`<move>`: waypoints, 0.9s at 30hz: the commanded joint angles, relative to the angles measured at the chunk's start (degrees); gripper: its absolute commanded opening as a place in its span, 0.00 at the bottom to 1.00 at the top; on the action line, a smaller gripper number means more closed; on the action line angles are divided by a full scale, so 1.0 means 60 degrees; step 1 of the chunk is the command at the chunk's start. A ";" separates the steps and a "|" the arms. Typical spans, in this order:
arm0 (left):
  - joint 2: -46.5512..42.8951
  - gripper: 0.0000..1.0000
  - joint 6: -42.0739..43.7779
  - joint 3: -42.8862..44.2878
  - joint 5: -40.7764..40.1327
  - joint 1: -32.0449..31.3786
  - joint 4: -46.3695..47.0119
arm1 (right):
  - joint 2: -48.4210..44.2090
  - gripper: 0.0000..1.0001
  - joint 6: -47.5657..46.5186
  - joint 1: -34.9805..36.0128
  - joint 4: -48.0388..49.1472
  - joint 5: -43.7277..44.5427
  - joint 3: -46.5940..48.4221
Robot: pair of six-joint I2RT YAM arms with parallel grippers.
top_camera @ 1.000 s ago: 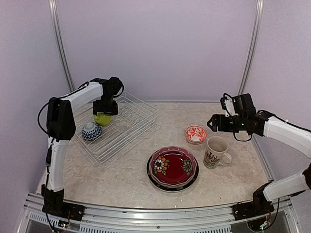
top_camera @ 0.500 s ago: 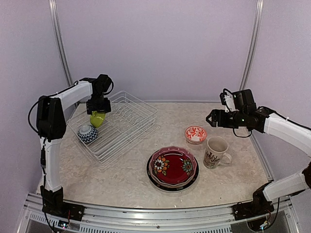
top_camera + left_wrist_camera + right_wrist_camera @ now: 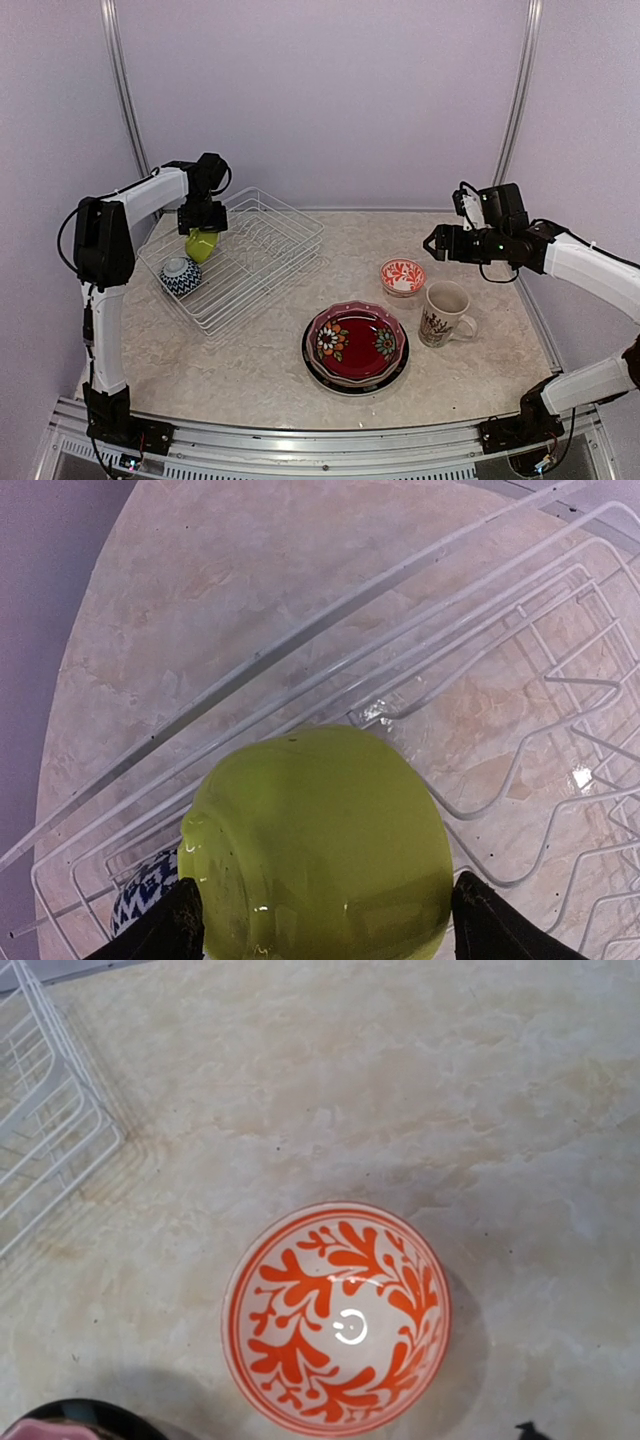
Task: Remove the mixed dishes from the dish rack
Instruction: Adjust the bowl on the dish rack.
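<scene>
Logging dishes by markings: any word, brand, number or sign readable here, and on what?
None readable.
The cream patterned ceramic mug carries a dark motif, too small to tell whether it holds letters.
The red-and-white patterned bowl, lime green glazed bowl and red floral round plate show only decoration or plain glaze.

Glossy glaze, coated wire, stone-look top.
The green bowl (image 3: 320, 850) I hold over the rack (image 3: 250, 265) is smooth glazed ceramic, shiny with highlights. The rack is thin white-coated wire. Beside the rack, the table (image 3: 420, 1070) looks like smooth beige marble, and the red-and-white bowl (image 3: 337, 1320) there is glossy ceramic with one bright glint.
</scene>
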 commanded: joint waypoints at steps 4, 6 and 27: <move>-0.0321 0.75 0.0255 -0.0631 -0.1200 0.0221 -0.0627 | -0.0063 0.83 0.0104 0.0070 0.0221 -0.0199 0.0032; -0.0521 0.75 0.0228 -0.0915 -0.1115 0.0282 -0.0604 | -0.0105 0.83 0.0104 0.0081 0.0240 -0.0195 0.0014; -0.2628 0.76 -0.0202 -0.2923 0.0334 0.1301 0.0299 | -0.0382 0.83 0.0172 0.0082 0.0382 -0.0174 -0.0253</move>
